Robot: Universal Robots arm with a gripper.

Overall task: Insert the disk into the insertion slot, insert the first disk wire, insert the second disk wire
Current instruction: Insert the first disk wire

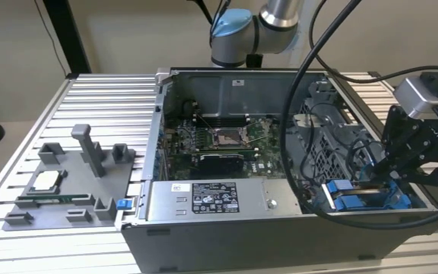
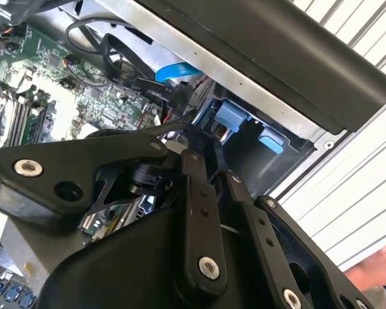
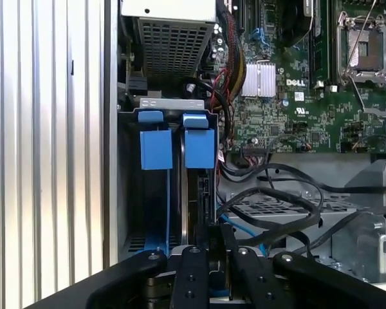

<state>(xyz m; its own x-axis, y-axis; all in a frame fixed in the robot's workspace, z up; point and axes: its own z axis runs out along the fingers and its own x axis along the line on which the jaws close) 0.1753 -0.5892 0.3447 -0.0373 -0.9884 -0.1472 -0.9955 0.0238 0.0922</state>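
Exterior view: the gripper [image 1: 369, 176] hangs at four o'clock of the case [image 1: 280, 242], low over the insertion slot [image 1: 356, 201] — likely to work at the disk [image 3: 201, 193], seated edge-up in its bay. Jaws nearly together — on what, I cannot tell.

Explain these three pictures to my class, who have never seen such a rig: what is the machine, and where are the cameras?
The exterior view shows a robot arm reaching into an open computer case on a ribbed metal table. On the exterior view's left lies a grey tray of small parts. Both wrist views come from cameras riding on the arm, looking past its black gripper at the blue drive bay and black cables. Whether the gripper holds anything cannot be made out.
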